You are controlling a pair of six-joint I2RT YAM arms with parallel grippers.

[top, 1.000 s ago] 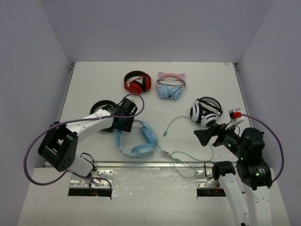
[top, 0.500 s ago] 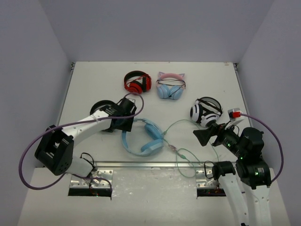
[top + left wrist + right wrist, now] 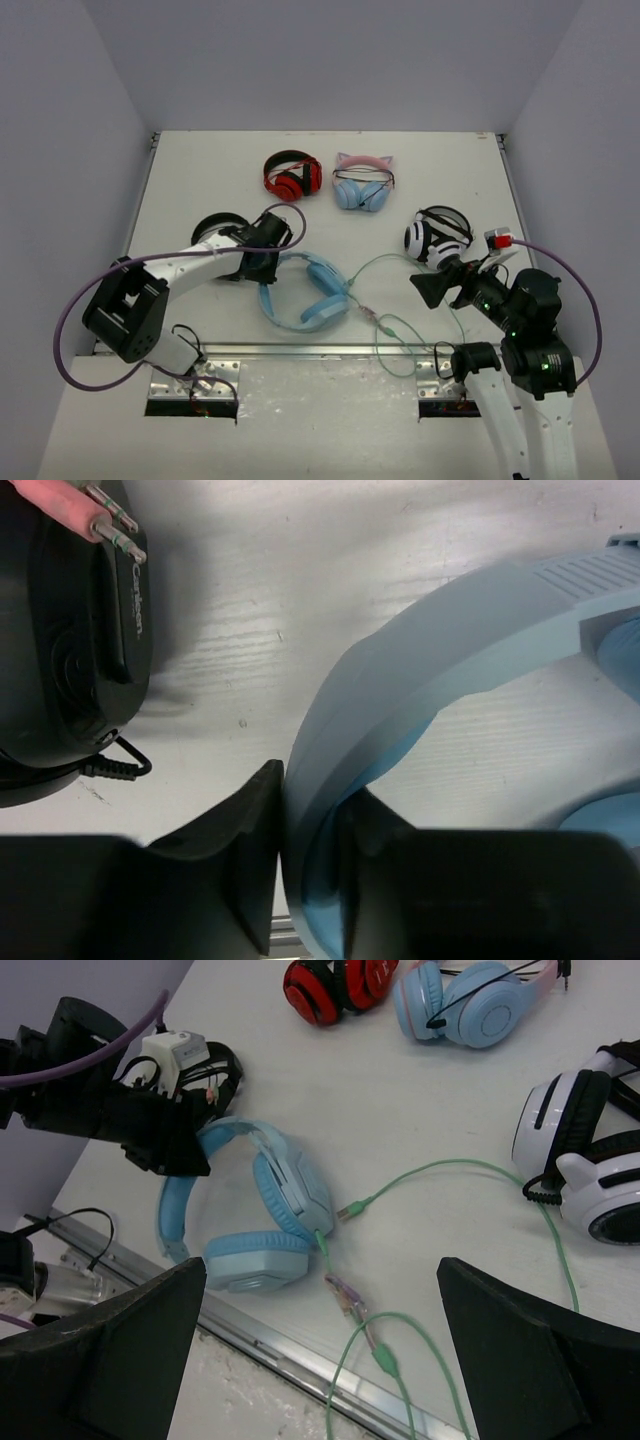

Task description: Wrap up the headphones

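Securing step: left gripper [image 3: 312, 802] clamps headphones [image 3: 322, 283] at their 9 o'clock; right gripper [image 3: 425, 290] open. Likely next: gather cable [image 3: 440, 1165], 3 o'clock.

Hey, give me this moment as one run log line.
left pincer: closed on headphones at headband | right pincer: open, empty | cable: unwrapped, lying loose

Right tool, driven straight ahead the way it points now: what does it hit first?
Probably nothing on the table: it points nearly level, high enough to pass over the mint-green cable and the light-blue headphones, toward the left arm.
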